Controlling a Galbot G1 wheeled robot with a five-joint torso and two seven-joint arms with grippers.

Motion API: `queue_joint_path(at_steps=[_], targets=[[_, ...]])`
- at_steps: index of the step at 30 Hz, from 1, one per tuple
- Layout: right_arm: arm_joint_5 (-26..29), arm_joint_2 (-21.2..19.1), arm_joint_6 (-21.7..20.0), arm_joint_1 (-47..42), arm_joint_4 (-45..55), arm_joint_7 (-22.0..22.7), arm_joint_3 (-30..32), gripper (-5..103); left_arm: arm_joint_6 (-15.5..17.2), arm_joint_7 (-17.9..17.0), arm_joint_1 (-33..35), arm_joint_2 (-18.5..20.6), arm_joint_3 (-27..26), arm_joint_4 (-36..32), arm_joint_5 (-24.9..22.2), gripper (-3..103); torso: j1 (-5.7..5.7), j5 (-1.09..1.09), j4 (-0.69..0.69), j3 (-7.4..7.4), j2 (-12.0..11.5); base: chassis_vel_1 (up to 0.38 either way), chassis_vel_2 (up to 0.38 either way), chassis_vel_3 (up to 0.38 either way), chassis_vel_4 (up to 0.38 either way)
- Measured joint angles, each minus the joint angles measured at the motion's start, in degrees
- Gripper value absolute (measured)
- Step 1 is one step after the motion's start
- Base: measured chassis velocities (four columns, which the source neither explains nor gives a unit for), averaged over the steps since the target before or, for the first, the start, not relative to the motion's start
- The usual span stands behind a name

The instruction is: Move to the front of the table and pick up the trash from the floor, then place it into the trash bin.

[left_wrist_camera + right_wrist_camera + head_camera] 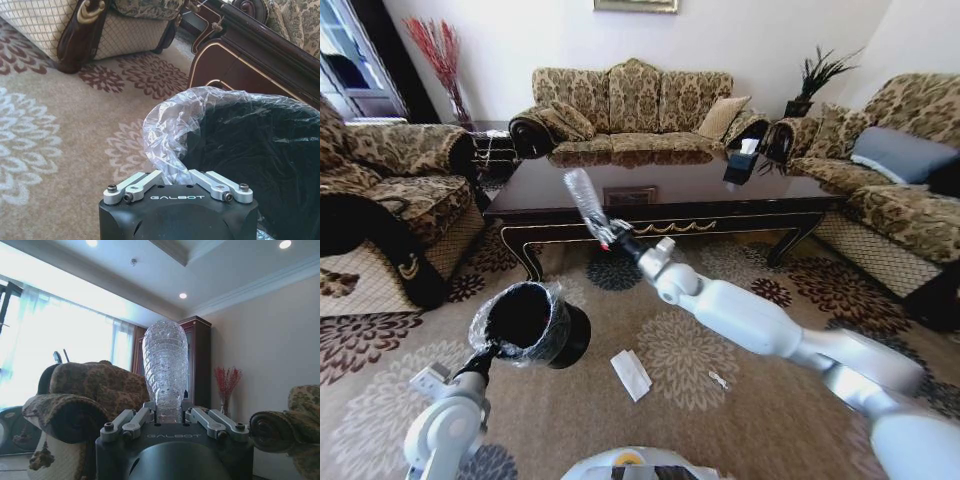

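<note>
While the left end effector [492, 352] pinches the trash bin [525, 322] (lined, interior dark), the right end effector [612, 236] clamps a clear bottle [584, 194].

The small round black trash bin lined with crinkly clear plastic [260, 145] is cut off by the left wrist view's edge, and its base is out of sight. Near the flat white rectangular wrapper [631, 375] on the carpet, a tiny pale piece [718, 379] is too small to identify.

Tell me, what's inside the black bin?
The trash bin, held by the left gripper, shows a crinkly clear plastic bag lining it. Its bottom is dark, so I can't tell further.
</note>
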Motion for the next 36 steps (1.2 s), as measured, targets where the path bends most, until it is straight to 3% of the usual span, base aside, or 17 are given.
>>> queue_joint_path(at_steps=[11,16,24,34,36], targets=[[-2.72,11.83,1.53,0.25,-0.18,-0.44,-5.90,22,0.84,-1.89,-1.36,-0.19,0.55,0.94,-2.62,3,0.00,0.00,0.01,0.00,0.00,0.000,0.000,0.000,0.000],[-4.63,14.62,2.18,0.74,-2.82,-0.47,-8.38,22,0.96,-2.10,-1.99,0.32,0.48,1.21,-3.51,3,0.00,0.00,0.00,0.00,0.00,0.000,0.000,0.000,0.000],[-7.69,16.19,2.98,-0.78,-6.79,-0.82,-11.32,22,0.98,-1.82,-2.69,1.44,0.21,1.23,-4.09,3,0.00,0.01,0.00,0.00,0.00,0.000,0.000,0.000,0.000],[-11.36,14.69,3.73,-3.80,-7.08,-0.94,-12.50,19,0.98,-0.87,-3.14,2.11,0.33,2.13,-3.72,3,-0.01,0.01,-0.01,0.00,0.00,0.000,0.000,0.000,0.000],[-11.70,14.53,3.73,-4.10,-6.91,-0.91,-12.60,24,0.97,-0.76,-3.26,2.36,0.33,2.40,-3.62,3,0.00,0.01,0.00,0.00,0.00,0.000,0.000,0.000,0.000]])
